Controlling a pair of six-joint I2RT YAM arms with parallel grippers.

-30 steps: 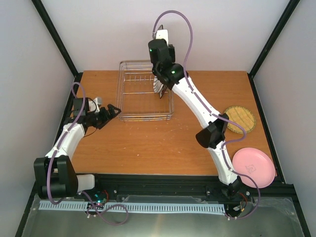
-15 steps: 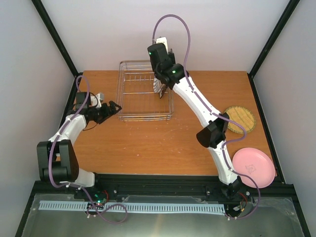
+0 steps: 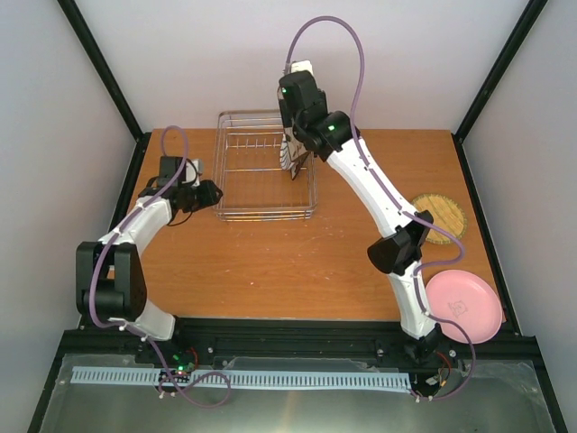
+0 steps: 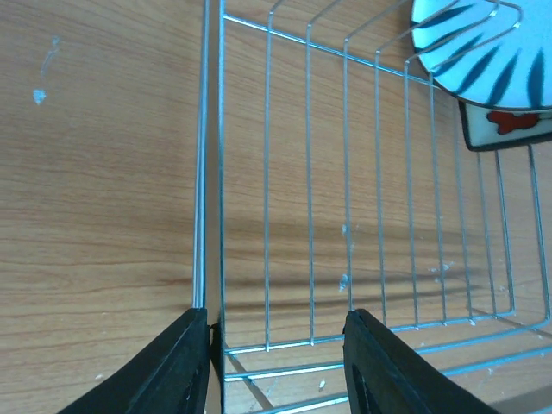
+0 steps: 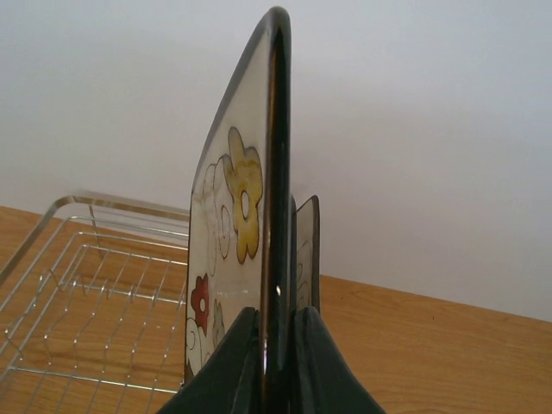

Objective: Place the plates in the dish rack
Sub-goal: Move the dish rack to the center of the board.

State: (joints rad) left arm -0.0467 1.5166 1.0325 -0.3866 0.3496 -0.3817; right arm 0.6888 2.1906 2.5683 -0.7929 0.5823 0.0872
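Pinching upright floral plate [image 5: 228, 203], right hand [image 5: 274, 326]

Both my arms look alike: the left arm [image 3: 135, 230] and the right arm [image 3: 370, 180] wear white shells on their long links, with chunky black housings at the joints. A purple cable [image 3: 325, 23] loops along each. A green light [image 3: 287, 89] glows near the right wrist. The jaws' fingers [image 4: 185, 362] are matte black wedges.
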